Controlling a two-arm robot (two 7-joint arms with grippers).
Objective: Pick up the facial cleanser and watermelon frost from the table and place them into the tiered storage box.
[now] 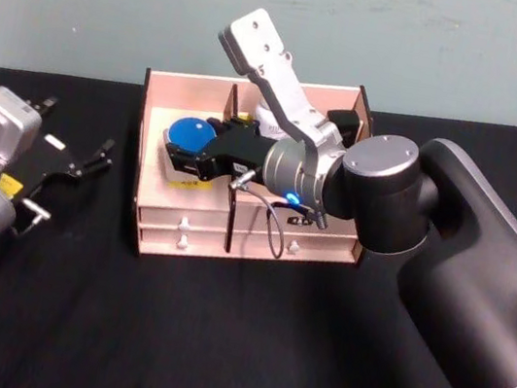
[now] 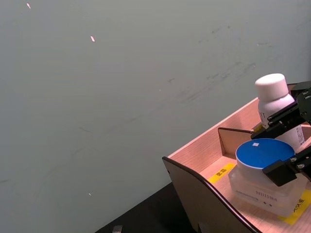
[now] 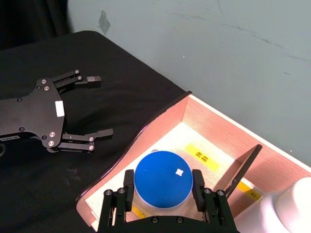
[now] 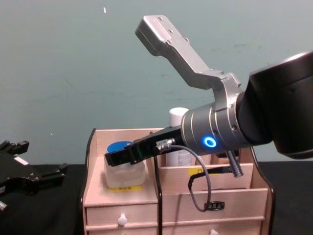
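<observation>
The watermelon frost (image 1: 188,130) (image 3: 163,174), a clear jar with a blue lid, stands on the floor of the left compartment of the tiered storage box (image 1: 188,80) (image 4: 122,205). My right gripper (image 1: 187,145) (image 3: 163,187) (image 2: 266,150) reaches into that compartment, its black fingers (image 3: 129,187) on both sides of the lid. The facial cleanser (image 2: 274,97) (image 4: 178,117) stands upright in the compartment to the right of the jar. My left gripper (image 1: 72,160) (image 3: 99,107) (image 4: 41,156) hangs open above the black table, left of the box, holding nothing.
The box sits mid-table against a green wall (image 2: 121,97). Three drawers with white knobs (image 1: 184,230) face me. A grey cable (image 4: 198,186) loops off the right wrist in front of the box. A dark object (image 1: 346,124) sits in the rear right compartment. Black tabletop (image 1: 215,345) spreads before the box.
</observation>
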